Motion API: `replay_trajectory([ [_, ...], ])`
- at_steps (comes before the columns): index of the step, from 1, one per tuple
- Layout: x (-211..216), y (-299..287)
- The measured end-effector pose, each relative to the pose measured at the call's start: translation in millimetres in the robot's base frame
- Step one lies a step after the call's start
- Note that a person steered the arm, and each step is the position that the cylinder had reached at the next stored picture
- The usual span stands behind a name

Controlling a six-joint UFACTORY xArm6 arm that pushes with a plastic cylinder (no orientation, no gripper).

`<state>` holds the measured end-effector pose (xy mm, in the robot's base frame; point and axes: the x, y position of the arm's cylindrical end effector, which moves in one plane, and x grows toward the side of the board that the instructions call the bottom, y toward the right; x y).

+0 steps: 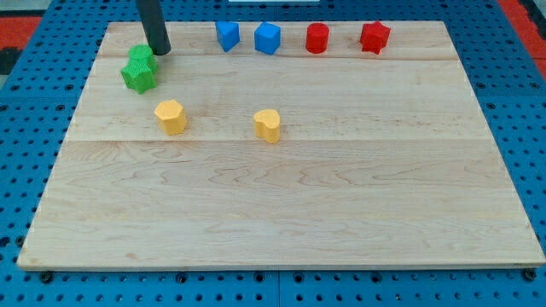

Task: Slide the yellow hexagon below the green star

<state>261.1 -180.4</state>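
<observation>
- Landmark: the green star (136, 76) lies near the wooden board's (281, 213) top-left corner in the view, with a second green block (142, 57) touching it on the upper side; that block's shape cannot be made out.
- My tip (160, 52) rests on the board just to the upper right of the green star, right beside the second green block; whether it touches that block I cannot tell. The rod has no jaws, holds nothing, and is not against the yellow hexagon.
- The yellow hexagon (171, 117) sits below the green star and a little toward the view's right, near it but apart.
- 1 more yellow block (268, 124), heart-like in outline, lies well to the right of the green star and lower.
- Along the top edge, right of the green star, stand 4 blocks: a blue block (227, 36), a blue cube (267, 37), a red cylinder (317, 37) and a red star-like block (374, 37).
- Step in hand, as I judge it: the approach; the hexagon is roughly below the star already but offset rightward.
- Next move calls for bringing the tip round to the hexagon's right side, clear of the green pair, then nudging it leftward until it sits directly beneath the green star.
- Heading: the hexagon is compact, with no clear long axis or pointing direction.
</observation>
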Motion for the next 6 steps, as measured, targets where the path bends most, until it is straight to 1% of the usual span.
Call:
replay_trajectory([
  [1, 8, 20],
  [2, 69, 85],
  [3, 131, 115],
  [4, 146, 97],
  [6, 149, 45],
])
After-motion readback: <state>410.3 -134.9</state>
